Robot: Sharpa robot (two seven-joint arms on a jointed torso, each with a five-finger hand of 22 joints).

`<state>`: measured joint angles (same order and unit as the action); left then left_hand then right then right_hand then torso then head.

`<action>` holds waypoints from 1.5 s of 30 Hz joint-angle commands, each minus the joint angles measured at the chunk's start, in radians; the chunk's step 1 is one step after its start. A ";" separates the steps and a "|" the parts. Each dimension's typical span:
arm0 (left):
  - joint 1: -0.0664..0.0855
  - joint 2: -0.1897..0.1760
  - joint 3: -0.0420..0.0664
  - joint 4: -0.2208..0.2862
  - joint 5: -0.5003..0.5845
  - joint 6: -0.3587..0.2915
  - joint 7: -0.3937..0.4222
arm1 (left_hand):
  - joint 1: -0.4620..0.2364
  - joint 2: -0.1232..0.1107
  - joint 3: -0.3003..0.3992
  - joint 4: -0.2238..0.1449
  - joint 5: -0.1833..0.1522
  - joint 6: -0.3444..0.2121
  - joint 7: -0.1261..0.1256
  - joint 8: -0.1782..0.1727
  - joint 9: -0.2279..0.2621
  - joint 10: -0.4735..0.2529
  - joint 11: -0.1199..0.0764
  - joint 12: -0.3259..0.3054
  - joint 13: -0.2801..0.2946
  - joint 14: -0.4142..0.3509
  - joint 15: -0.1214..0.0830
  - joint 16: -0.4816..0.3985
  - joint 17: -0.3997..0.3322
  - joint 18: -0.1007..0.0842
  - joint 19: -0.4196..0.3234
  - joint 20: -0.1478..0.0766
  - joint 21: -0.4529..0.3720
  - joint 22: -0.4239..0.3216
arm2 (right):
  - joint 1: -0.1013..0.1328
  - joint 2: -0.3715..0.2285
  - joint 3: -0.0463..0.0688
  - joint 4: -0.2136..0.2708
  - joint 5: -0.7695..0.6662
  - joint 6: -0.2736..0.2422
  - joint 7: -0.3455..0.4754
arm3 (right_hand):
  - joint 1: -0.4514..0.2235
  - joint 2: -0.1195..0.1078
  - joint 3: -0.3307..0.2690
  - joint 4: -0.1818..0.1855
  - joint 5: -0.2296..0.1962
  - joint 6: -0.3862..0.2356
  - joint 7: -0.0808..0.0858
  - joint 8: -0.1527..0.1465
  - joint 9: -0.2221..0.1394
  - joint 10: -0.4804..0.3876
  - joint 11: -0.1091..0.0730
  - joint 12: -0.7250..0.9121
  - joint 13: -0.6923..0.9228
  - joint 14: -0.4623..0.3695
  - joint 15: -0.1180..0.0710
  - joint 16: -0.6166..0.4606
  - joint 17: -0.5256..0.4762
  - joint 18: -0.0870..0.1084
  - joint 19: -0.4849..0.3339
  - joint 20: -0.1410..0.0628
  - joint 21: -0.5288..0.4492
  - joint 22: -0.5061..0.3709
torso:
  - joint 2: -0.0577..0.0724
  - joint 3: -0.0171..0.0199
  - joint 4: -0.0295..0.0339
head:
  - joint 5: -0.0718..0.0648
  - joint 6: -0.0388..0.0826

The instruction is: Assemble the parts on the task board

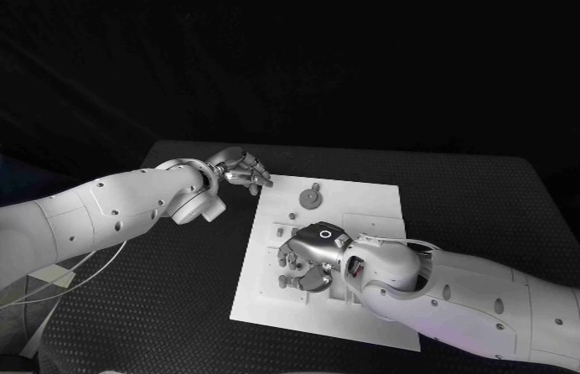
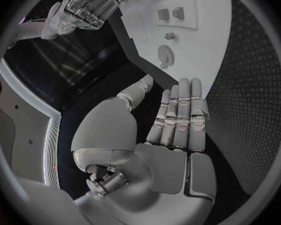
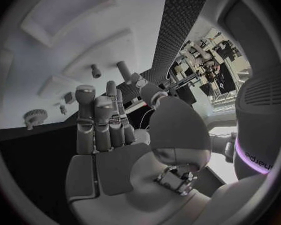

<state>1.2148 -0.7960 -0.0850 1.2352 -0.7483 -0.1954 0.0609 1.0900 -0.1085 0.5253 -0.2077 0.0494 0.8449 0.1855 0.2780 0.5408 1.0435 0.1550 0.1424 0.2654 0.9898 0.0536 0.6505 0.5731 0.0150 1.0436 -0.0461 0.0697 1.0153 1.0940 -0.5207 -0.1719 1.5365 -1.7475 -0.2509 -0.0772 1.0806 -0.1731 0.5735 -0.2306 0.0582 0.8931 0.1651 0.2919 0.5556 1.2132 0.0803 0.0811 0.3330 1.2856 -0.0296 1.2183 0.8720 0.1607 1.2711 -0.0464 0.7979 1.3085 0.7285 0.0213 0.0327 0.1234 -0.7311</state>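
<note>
Robot hand, head view: left robot hand [image 1: 240, 171] hangs at the far left corner of the task board [image 1: 363, 223], fingers loosely apart and holding nothing; right robot hand [image 1: 309, 257] sits low over the board's middle, fingers pointing left above the parts, and whether it pinches one cannot be told from here.
Parts, head view: a round toothed part [image 1: 313, 197] lies flat near the board's far edge, well apart from the right robot hand; smaller pieces beside that hand are too small to name.
Tabletop, head view: the dark textured tabletop [image 1: 157, 290] carries the white board.
Robot hand, left wrist view: left robot hand [image 2: 172, 130] shows fingers straight and together, thumb out to the side, nothing in the palm; the board's corner lies just beyond the fingertips [image 2: 184, 82].
Parts, left wrist view: the toothed part [image 2: 165, 53] rests on the board near a small peg [image 2: 170, 35] and two small blocks [image 2: 170, 13].
Robot hand, right wrist view: right robot hand [image 3: 109, 130] holds its fingers upright and close together, with no part visible between them.
Parts, right wrist view: two short pegs [image 3: 109, 71] stand on the board.
Handling, a judgement: the parts look like small rigid plastic, light and smooth, likely to skid on the board; the toothed part is best pinched across its rim, the pegs around their shafts.
</note>
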 commanded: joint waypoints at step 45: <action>0.000 0.011 0.000 -0.053 0.010 0.003 0.012 | -0.009 0.003 -0.003 0.009 0.002 -0.003 -0.001 0.002 -0.001 -0.007 -0.003 0.008 -0.002 0.009 0.001 -0.010 0.006 0.018 0.004 0.002 0.001 -0.002 | 0.118 -0.411 0.046 0.152 0.727 0.550 -0.418 | -0.328 -0.041 -0.068 0.424 -0.009 -0.086 -0.017 -0.058 0.115 -0.098 -0.046 0.532 0.796 -0.095 -0.046 0.008 0.071 0.101 -0.112 -0.012 0.040 0.021 | -0.033 0.0013 -0.0394 | -0.058 0.017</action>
<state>1.2145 -0.7883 -0.0857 1.1824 -0.7455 -0.1959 0.0630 1.0900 -0.1085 0.5226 -0.2051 0.0494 0.8449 0.1855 0.2780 0.5410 1.0438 0.1547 0.1461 0.2647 0.9898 0.0536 0.6460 0.5783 0.0150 1.0436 -0.0461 0.0697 1.0147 1.2117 -0.9298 -0.1242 1.6907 -1.0521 0.2296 -0.4524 0.7464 -0.2230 0.5083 0.1888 0.0502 0.7954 0.1397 0.2323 0.6711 1.1062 0.0340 0.6156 1.1307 1.1946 -0.0750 1.2225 0.9412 0.1919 1.1646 -0.0587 0.8364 1.3085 0.6958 0.0230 -0.0052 0.0722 -0.7138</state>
